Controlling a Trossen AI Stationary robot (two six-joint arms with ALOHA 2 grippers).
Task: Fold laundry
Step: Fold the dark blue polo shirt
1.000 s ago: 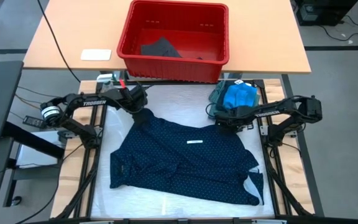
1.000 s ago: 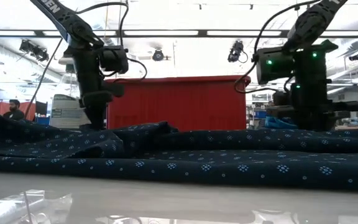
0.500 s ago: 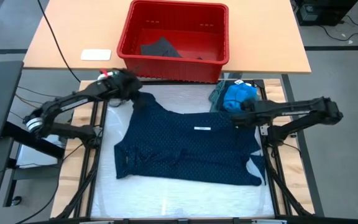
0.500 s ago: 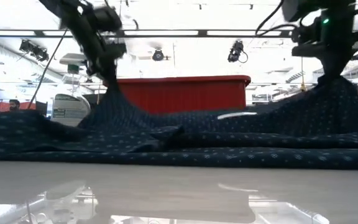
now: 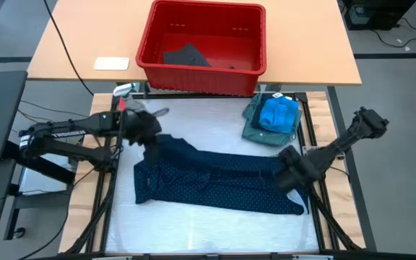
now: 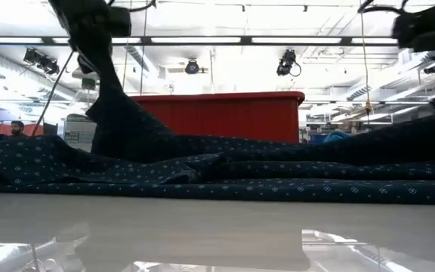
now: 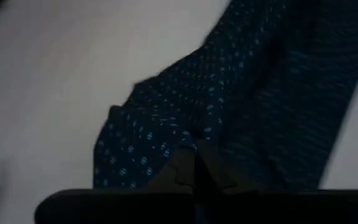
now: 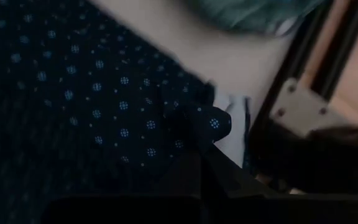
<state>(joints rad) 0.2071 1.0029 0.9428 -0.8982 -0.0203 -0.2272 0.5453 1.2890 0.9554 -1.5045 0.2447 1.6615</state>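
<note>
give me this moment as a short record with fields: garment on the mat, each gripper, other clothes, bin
garment on mat: navy dotted piece, lying as a long band across the white mat
left gripper: shut on the navy dotted piece at its left upper corner, lifted
right gripper: shut on the navy dotted piece at its right end
other clothes: bright blue small one on top of grey-green shirt, at the mat's far right corner
bin: red bin on the wooden table behind, a dark grey cloth inside

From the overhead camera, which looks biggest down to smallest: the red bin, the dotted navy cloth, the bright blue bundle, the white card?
1. navy dotted piece and red bin: too alike to rank
2. bright blue small one
3. white card
</note>
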